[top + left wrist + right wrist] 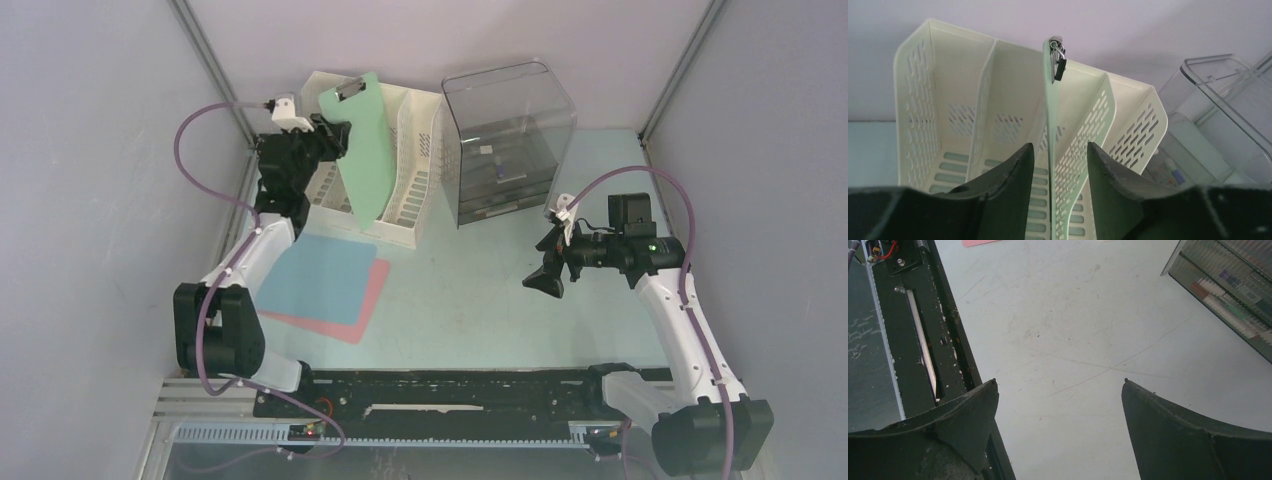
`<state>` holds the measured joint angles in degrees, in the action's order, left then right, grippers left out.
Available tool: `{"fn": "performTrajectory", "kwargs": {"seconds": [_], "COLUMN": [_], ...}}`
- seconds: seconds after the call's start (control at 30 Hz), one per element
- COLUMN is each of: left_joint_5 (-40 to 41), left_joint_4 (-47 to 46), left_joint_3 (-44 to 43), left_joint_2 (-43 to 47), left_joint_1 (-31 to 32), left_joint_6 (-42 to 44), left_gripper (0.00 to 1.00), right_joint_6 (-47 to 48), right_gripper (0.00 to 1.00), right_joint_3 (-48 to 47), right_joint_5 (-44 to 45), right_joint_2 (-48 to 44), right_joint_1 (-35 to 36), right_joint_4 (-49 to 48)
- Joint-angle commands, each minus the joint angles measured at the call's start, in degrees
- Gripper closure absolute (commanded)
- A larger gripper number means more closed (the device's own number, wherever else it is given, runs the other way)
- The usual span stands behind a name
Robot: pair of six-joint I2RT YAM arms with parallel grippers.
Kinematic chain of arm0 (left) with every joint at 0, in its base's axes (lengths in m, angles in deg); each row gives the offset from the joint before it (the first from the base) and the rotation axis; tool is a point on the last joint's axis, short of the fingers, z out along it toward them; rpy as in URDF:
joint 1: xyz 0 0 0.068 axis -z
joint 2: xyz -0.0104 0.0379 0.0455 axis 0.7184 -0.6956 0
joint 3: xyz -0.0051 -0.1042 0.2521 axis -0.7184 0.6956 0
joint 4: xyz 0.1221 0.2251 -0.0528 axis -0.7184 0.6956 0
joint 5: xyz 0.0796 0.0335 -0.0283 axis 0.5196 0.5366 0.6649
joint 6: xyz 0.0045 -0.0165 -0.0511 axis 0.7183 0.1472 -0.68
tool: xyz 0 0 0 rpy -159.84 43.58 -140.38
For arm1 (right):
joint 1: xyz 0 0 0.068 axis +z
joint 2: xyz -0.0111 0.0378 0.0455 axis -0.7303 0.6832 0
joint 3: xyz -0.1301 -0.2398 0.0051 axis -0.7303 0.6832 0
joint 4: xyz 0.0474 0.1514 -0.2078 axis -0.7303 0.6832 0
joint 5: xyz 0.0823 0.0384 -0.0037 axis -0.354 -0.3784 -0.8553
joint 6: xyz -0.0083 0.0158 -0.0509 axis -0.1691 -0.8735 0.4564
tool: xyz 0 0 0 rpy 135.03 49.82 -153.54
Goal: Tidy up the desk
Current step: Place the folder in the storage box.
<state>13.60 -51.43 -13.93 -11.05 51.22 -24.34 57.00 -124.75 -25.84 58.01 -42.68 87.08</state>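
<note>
The green clipboard stands on edge in a slot of the cream file rack at the back left of the desk. My left gripper is at the clipboard's upper left edge. In the left wrist view the clipboard runs edge-on between the fingers of the left gripper, with a gap on each side, so the gripper is open. The metal clip sits at the top. My right gripper hangs open over the bare desk, and the right gripper holds nothing.
A clear drawer unit stands right of the rack. A blue folder lies on a pink folder near the left arm. The black base rail runs along the near edge. Grey walls close in both sides.
</note>
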Motion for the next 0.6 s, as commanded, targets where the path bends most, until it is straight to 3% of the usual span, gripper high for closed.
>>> {"fn": "performTrajectory", "kwargs": {"seconds": [0.0,0.13,0.37,0.57], "left_joint_5": [-0.66,-0.97,0.06,3.65], "left_joint_4": [17.93,31.40,47.70,55.85], "left_joint_3": [-8.18,-17.48,-29.32,-36.20], "left_joint_2": [-1.17,-4.13,-9.76,-13.45], "left_joint_1": [0.46,0.43,0.48,1.23], "left_joint_6": [-2.15,-3.01,-3.70,-1.38], "left_gripper": [0.48,0.41,0.39,0.51], "right_joint_6": [0.98,1.06,1.07,1.07], "right_gripper": [0.00,0.00,0.00,0.00], "right_joint_3": [-0.46,-0.49,-0.47,-0.49], "right_joint_5": [-0.48,-0.55,-0.57,-0.56], "right_joint_2": [-0.96,-1.22,-1.66,-1.63], "right_joint_1": [0.34,0.35,0.39,0.43], "right_joint_4": [0.86,0.86,0.93,0.91]}}
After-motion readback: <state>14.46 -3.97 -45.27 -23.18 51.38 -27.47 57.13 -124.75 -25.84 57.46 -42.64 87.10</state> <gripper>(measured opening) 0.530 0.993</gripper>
